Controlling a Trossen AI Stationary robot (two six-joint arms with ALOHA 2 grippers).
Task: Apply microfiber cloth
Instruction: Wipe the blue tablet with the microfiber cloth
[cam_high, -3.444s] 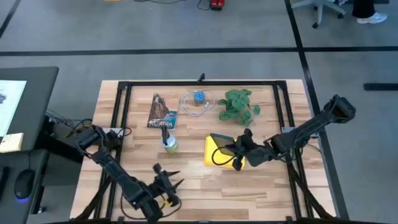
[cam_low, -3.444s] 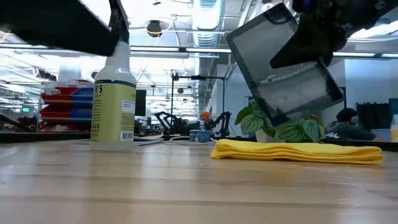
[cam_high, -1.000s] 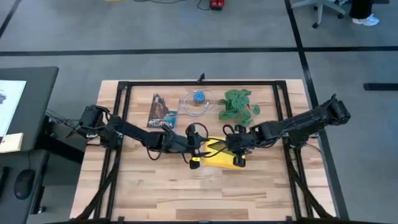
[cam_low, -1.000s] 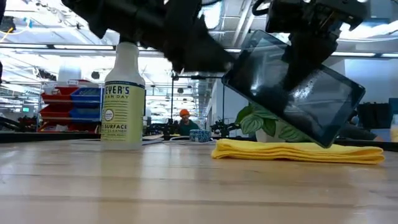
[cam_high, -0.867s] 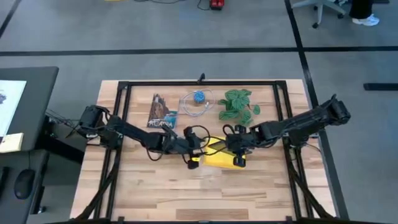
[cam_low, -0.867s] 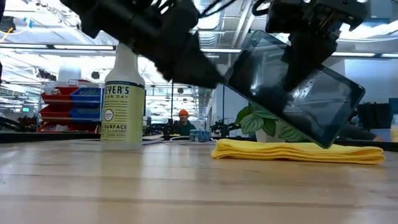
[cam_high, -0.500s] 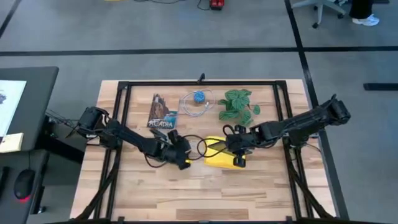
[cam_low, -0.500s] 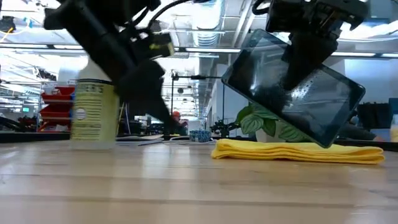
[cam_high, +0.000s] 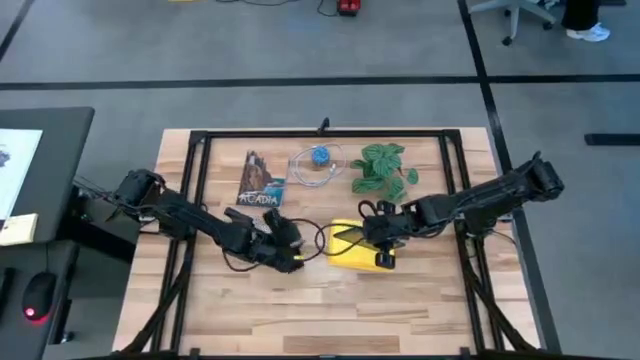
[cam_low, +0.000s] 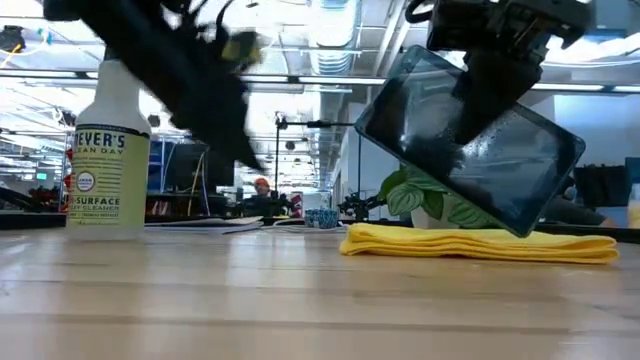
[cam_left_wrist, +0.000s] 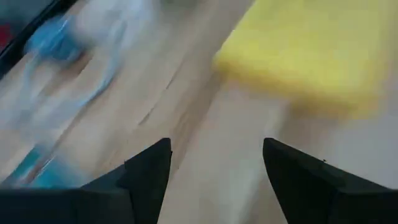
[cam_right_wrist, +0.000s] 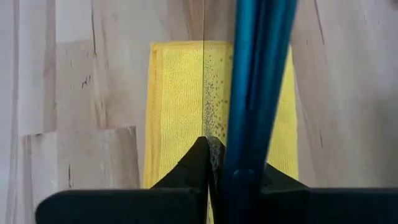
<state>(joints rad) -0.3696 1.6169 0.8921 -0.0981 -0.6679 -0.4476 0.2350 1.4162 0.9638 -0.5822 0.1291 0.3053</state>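
Cloth: yellow cloth (cam_high: 352, 246), soft, folded flat on the desk (cam_high: 400, 310), directly under the right gripper (cam_high: 384, 232).
Right gripper: clamped on a tilted dark tablet (cam_low: 470, 140) with glossy screen and teal edge.
Left gripper (cam_high: 285, 243): fingers apart, empty, just beside the cloth.
Bottle (cam_low: 97, 170): label reads "SURFACE", "DAY CLEANER".

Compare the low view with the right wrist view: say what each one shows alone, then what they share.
Only the low view shows the spray bottle, the leafy plant and the tablet's dark, droplet-speckled screen.

Only the right wrist view shows the tablet's teal edge gripped by the right gripper.

Both show the tablet held tilted above the microfiber cloth, which lies flat on the wooden table.
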